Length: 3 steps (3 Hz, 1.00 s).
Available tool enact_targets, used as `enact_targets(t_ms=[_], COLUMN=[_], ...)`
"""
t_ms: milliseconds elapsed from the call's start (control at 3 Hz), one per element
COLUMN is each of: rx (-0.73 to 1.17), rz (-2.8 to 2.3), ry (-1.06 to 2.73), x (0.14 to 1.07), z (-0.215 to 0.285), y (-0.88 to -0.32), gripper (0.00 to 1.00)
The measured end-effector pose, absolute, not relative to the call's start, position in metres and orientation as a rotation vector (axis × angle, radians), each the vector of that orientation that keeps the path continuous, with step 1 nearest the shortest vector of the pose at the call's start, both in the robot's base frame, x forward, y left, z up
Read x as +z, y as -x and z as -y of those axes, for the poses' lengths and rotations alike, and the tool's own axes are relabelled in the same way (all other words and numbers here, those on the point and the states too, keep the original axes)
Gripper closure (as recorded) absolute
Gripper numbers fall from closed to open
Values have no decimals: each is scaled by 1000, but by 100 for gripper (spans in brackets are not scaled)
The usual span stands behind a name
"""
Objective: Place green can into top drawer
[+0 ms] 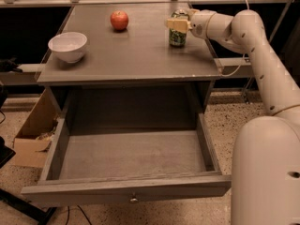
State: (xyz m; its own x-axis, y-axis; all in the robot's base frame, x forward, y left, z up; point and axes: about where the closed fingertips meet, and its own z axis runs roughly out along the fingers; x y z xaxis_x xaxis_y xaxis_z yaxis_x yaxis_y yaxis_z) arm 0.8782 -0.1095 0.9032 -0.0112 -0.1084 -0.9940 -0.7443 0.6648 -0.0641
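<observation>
Grasping seems the step in hand: the tool (177, 23) meets the upper part of the green can (176, 37), upright on the tabletop (140, 53), its grip I cannot tell; next comes lifting toward the open top drawer (126, 191), below and forward of the can.

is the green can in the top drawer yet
No, the green can stands upright on the tabletop with the gripper at its upper part, while the open top drawer below has no can in it.

No legible text or labels
</observation>
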Motion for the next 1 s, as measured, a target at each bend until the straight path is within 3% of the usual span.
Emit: enact_targets(t_ms=[333, 667, 1000], rx=[583, 558, 537], rz=[-1524, -1503, -1427], ry=[736, 779, 840], x=[903, 922, 956], z=[109, 104, 97], y=[-878, -871, -844], gripper=[72, 100, 100])
